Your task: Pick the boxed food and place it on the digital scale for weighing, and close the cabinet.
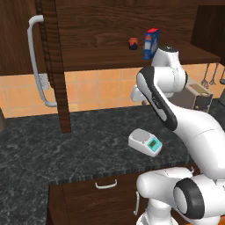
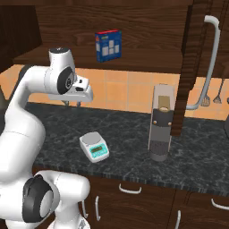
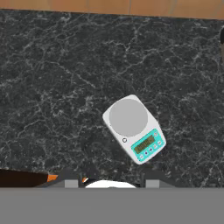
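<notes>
The boxed food [image 1: 151, 42] [image 2: 108, 45], blue-fronted with red trim, stands upright on the shelf inside the open cabinet [image 1: 110, 55]. Both cabinet doors [image 1: 55, 66] [image 2: 192, 67] stand swung out, their long grey bar handles [image 1: 37, 61] [image 2: 208, 62] facing the room. On the dark stone counter lies the digital scale [image 1: 145, 142] [image 2: 94, 147] [image 3: 133, 127], its round plate bare. My gripper [image 2: 73, 103] [image 3: 110, 183] hangs above the counter, pointing down, below the shelf and a little behind the scale. Its fingers are apart and hold nothing.
A small dark red jar [image 1: 133, 43] sits on the shelf left of the box. A tall grey coffee machine [image 2: 161, 127] stands on the counter right of the scale. Utensils [image 2: 214, 96] hang on the tiled wall. Drawers with small handles [image 1: 106, 183] run below the counter edge.
</notes>
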Motion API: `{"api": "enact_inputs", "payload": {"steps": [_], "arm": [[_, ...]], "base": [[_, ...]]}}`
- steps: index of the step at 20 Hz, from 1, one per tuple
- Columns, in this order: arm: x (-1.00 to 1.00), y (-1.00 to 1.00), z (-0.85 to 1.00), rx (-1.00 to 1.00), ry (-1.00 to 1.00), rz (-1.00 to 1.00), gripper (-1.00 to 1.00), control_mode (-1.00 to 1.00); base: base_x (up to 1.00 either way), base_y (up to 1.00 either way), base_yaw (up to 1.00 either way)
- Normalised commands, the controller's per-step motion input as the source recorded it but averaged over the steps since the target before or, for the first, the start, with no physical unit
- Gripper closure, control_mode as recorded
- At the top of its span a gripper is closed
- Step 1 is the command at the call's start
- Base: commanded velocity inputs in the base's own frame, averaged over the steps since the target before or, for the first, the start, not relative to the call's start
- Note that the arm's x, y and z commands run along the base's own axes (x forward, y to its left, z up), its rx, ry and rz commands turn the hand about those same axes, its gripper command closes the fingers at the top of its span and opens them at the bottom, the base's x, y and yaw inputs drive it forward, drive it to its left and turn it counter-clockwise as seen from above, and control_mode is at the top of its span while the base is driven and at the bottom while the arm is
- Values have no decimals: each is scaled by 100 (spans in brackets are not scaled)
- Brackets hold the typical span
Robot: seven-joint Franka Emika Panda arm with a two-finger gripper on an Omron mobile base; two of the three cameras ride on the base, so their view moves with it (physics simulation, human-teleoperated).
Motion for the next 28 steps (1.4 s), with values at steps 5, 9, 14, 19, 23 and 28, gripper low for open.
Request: {"api": "enact_inputs", "payload": {"steps": [5,9,14,19,23,28], "arm": [[-53,0,0,0,-6,0,-100,-100],[-63,0,31,-1,-30,-11,-100,-100],[-41,0,49,0,-39,-10,-100,-100],[-9,0,48,0,-30,-8,-100,-100],[0,-1,65,0,-14,-3,-100,-100],[-3,-3,65,0,-10,-5,-100,-100]], "base": [[0,0,0],[0,0,0],[0,0,0],[0,0,0],[0,0,0],[0,0,0]]}}
